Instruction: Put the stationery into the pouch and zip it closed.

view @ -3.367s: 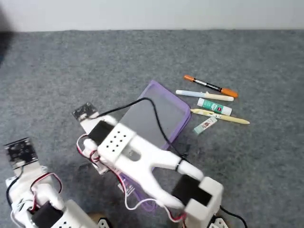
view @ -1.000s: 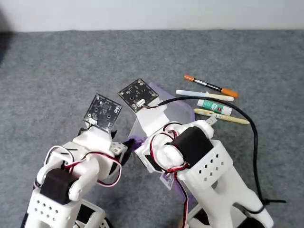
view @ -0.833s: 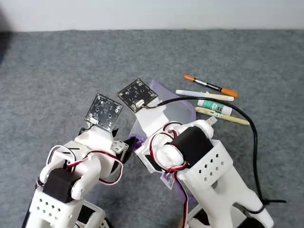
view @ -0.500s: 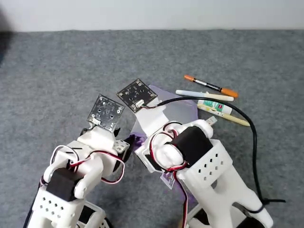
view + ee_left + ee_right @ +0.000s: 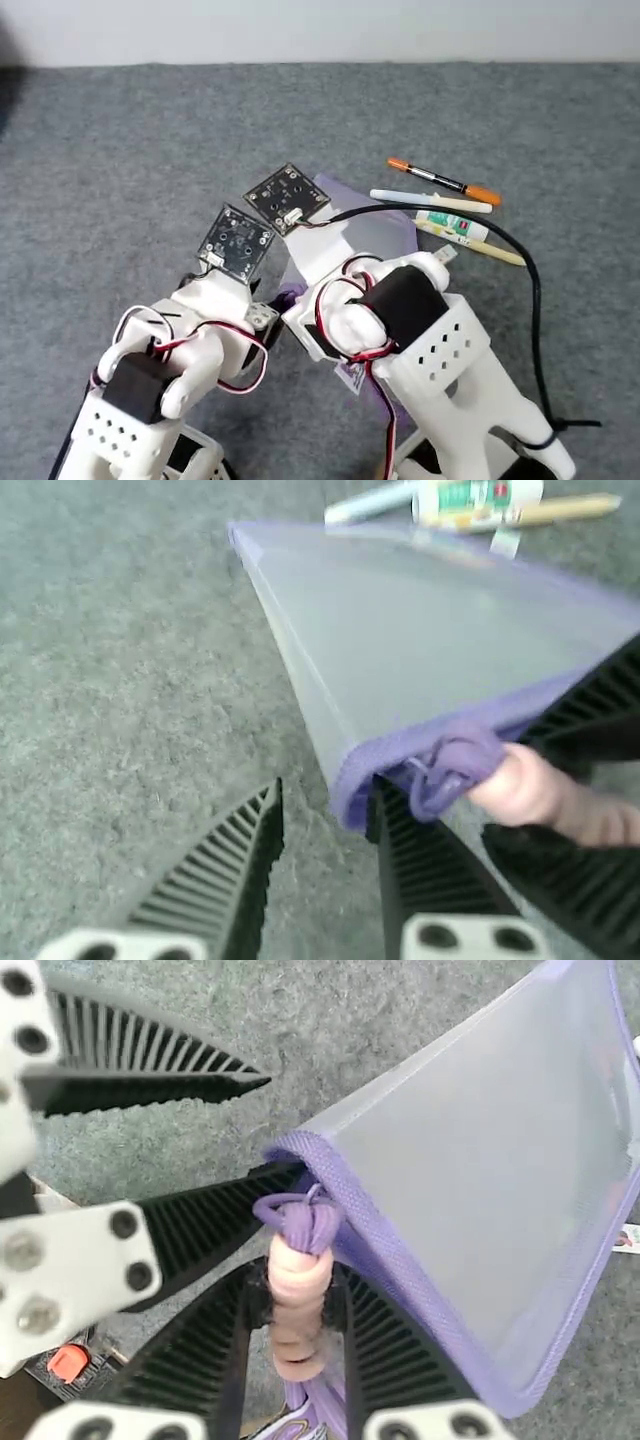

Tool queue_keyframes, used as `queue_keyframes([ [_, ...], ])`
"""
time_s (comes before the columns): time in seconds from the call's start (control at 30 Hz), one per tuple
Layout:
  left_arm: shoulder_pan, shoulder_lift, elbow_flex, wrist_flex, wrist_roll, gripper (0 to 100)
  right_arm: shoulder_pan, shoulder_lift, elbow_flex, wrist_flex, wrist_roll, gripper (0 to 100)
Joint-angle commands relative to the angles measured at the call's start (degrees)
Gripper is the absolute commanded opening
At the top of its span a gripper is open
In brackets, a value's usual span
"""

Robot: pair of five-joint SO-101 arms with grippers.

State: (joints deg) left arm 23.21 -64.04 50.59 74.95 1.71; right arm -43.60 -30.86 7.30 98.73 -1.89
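nearest the arms, the right claw (image 5: 298,1278) is clenching the pink pull (image 5: 296,1332), which is hanging by a purple cord from the pouch's near corner. the left claw (image 5: 326,788) is sitting released, its jaws standing apart on either side of that same corner edge. one jaw is just beside the purple trim and is not pinching it. the pouch (image 5: 372,226) is lying on the grey counter (image 5: 120,150) between the two arms, its near corner seemingly being held up. nothing is showing through its translucent wall. whether the zip is sitting open or shut, i cannot tell. just beyond the pouch the stationery is lying on the counter: the yellow pen (image 5: 480,248) and glue stick (image 5: 452,226) nearest it, then the white pen (image 5: 430,200), and the orange marker (image 5: 443,181) farthest. the task is looking barely begun. the arms seem to be working on opening the pouch, while every item is waiting to go in and the closing zip is left to do.
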Motion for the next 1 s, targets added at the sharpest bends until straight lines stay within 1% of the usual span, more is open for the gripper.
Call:
queue_keyframes([
  [0.0,0.70,-0.44,-1.71,-0.97,-0.88,13,0.57,-1.80,-0.53,-0.92,0.70,0.8],
  [0.2,0.35,-0.26,-1.98,-1.76,-0.88,13,0.57,-1.80,-0.53,-0.84,0.70,0.8],
  [0.43,0.35,-0.26,3.56,-9.23,-0.88,13,0.48,-1.80,-0.53,-0.22,0.70,0.8],
  [0.6,0.35,-0.26,5.49,-12.40,-0.88,13,0.40,-1.80,-0.53,-0.22,0.70,0.8],
  [0.67,0.26,-0.35,6.02,-13.80,-0.88,10,0.40,-1.80,-0.53,-0.22,0.70,0.8],
  [0.8,0.26,-0.35,6.64,-17.85,-0.97,1,0.40,-1.89,-0.53,-0.22,0.70,0.8],
  [0.97,0.26,-0.35,6.55,-18.90,-0.97,1,0.48,-4.09,-0.53,-0.13,0.79,0.8],
])
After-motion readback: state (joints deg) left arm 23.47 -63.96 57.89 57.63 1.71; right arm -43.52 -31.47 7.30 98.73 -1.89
